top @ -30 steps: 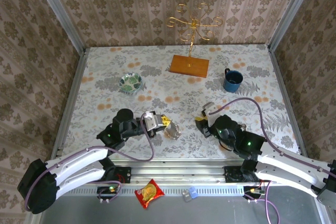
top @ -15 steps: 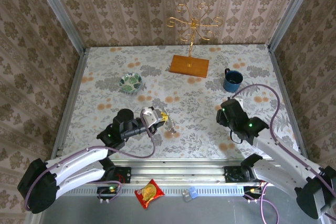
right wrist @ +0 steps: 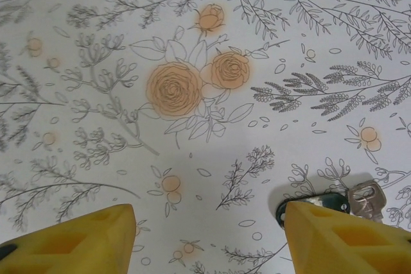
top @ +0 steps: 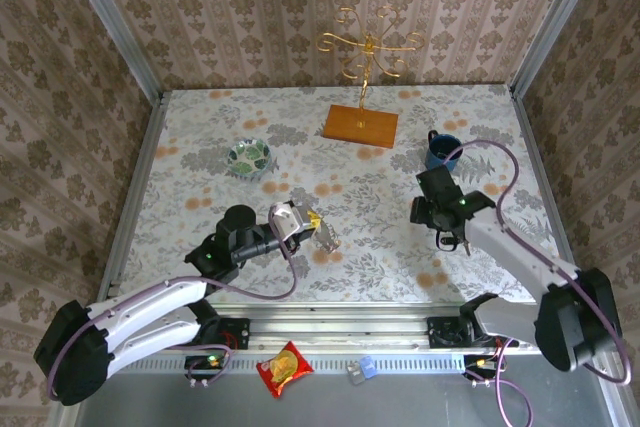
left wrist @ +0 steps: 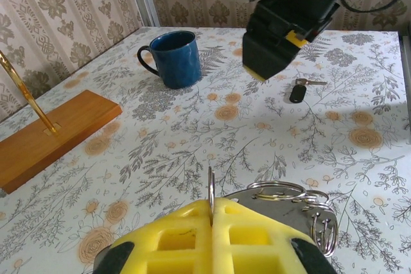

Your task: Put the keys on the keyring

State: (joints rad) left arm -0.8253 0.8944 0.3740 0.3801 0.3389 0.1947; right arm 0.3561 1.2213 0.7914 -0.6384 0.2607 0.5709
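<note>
Seen from left wrist: left gripper [left wrist: 212,208] pressed shut on keyring [left wrist: 292,192] rings. Seen from right wrist: right gripper [right wrist: 205,235] spread wide, dark-headed key [right wrist: 321,205] by one finger on floral table [right wrist: 192,62].

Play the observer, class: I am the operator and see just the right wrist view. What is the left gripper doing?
Observer: The left gripper is shut on the keyring, pinching a thin metal ring edge-on.
Operator: Is anything standing near my key?
Observer: A blue mug stands upright, apart from the key.
Operator: What is at the back?
Observer: A gold wire stand rises from a wooden base.
</note>
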